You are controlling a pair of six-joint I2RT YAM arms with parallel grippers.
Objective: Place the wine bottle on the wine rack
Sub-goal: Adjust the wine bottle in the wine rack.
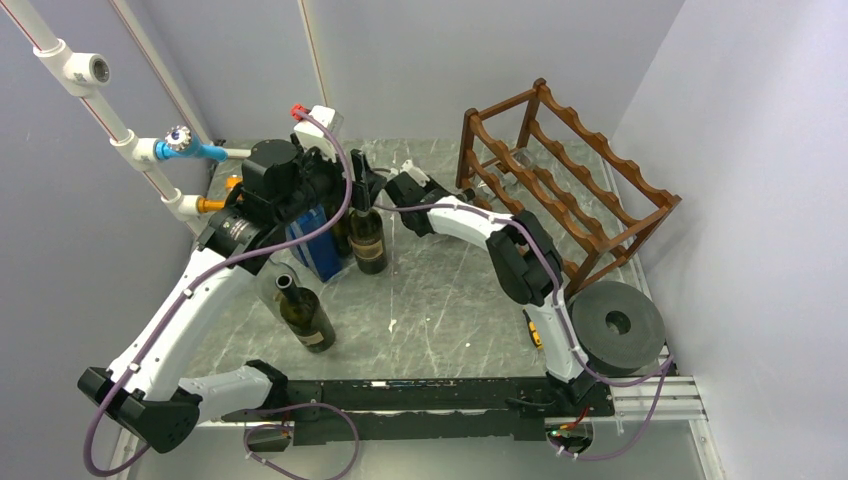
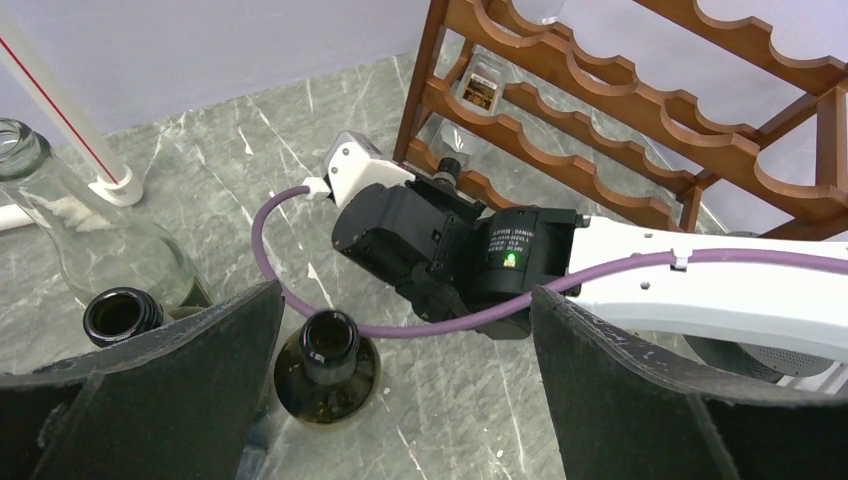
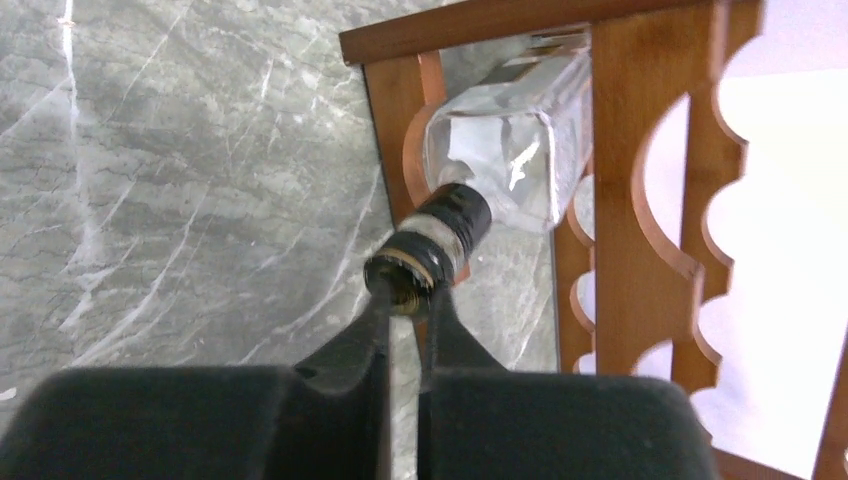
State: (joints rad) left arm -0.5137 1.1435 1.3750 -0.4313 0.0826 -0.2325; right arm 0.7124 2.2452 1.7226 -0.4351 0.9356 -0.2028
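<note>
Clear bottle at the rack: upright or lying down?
Lying down: clear bottle rests on its side in the wine rack, neck poking out.

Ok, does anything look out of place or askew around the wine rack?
Mildly: the clear bottle lying in the wine rack has its dark-banded neck poking out past the end frame, and the right fingers are shut at its mouth rather than around it. Nothing spilled or broken shows.

Reddish-brown wine rack (image 1: 565, 185), grey-veined table (image 1: 440, 312)
</note>
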